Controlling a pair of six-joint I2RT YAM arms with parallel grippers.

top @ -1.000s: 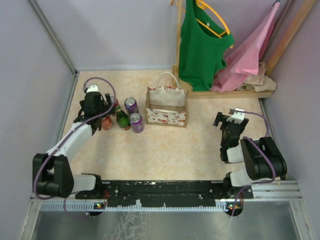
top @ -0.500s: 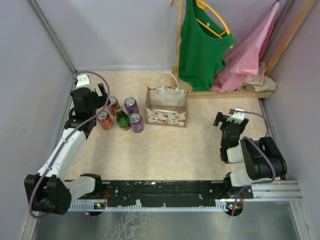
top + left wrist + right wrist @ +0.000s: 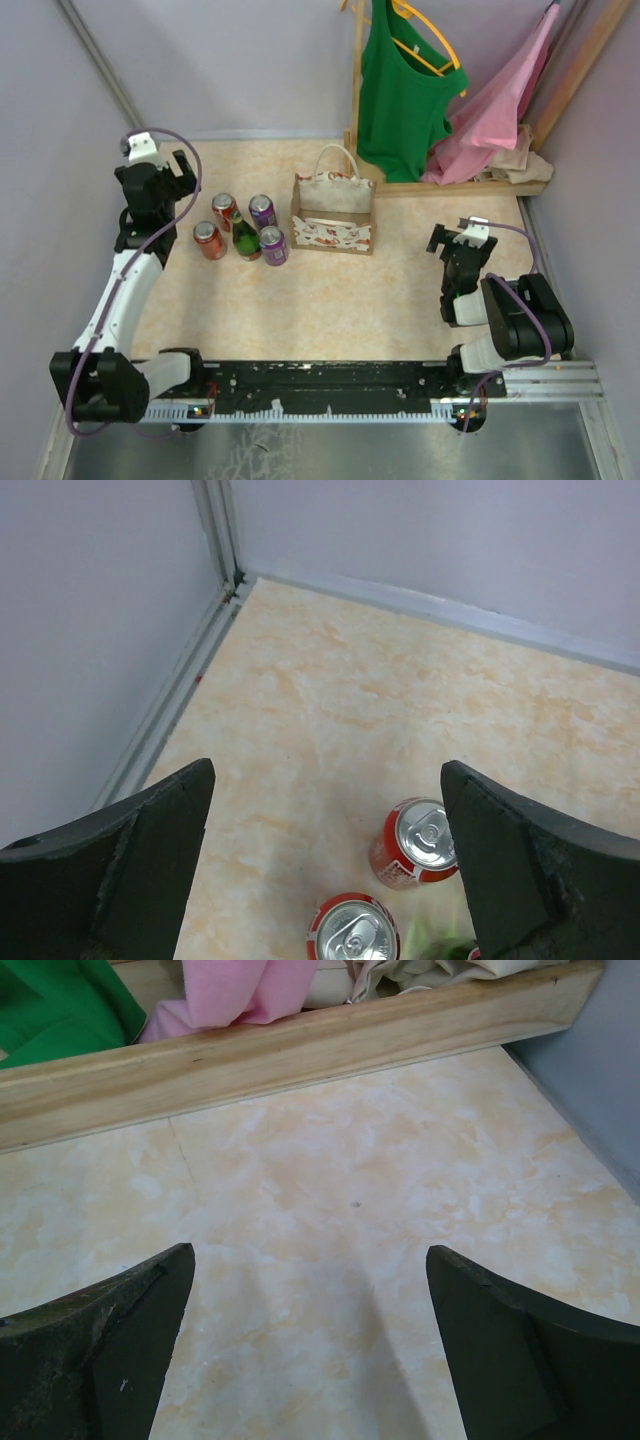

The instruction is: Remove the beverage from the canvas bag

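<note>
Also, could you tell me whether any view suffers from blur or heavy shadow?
Top external view: evenly lit, canvas bag sharp, no harsh shadows. Left wrist view: red cans crisp, green bottle at the bottom edge blurred. Right wrist view: faint shadow on the floor between the right gripper's fingers; wooden rail sharp.

Canvas bag point(image 3: 333, 233) upright, purple can point(image 3: 273, 245) just beside
</note>
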